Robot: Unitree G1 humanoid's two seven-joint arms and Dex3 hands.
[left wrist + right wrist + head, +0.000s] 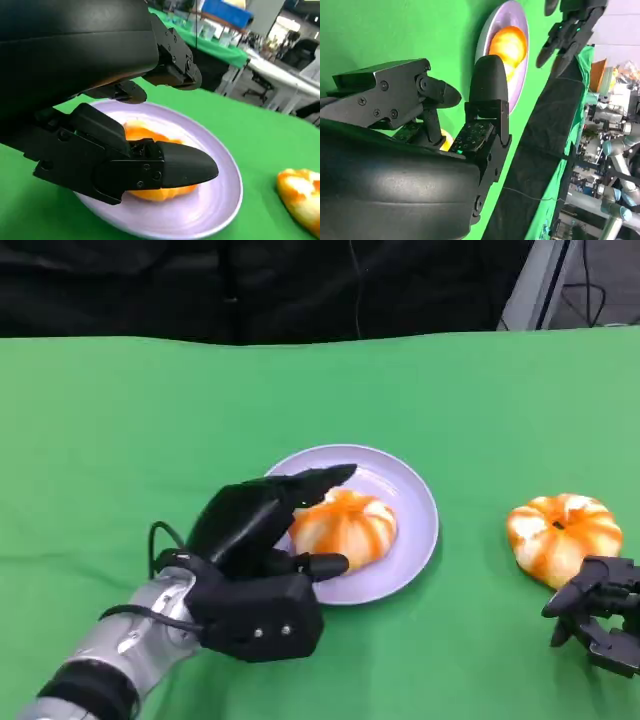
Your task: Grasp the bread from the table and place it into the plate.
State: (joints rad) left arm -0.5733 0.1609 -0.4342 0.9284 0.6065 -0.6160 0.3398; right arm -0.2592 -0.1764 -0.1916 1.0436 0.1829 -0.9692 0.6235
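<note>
The green table [120, 420] takes up most of the head view, running from the bottom edge up to a dark backdrop along the top. My left arm comes in from the lower left of the frame, and my left hand [262, 570] sits right at the lower-left rim of the plate [415, 502], which is lavender and sits around the middle of the picture. One bread [345, 527], a round orange-and-white striped bun, is lying in the plate, about at its center. My left hand's fingers [312, 483] arch over the near side of that bun with the thumb low beside it; in the left wrist view the fingers [170, 167] are spread around the bun [150, 136], and I honestly can't tell if they're pressing on it or just loose around it.

A second bread [563, 535] of the same kind lies on the table at the right edge of the frame, well apart from the plate. My right hand [600, 612] is in the lower right corner, just below that bun, fingers apart and holding nothing.
</note>
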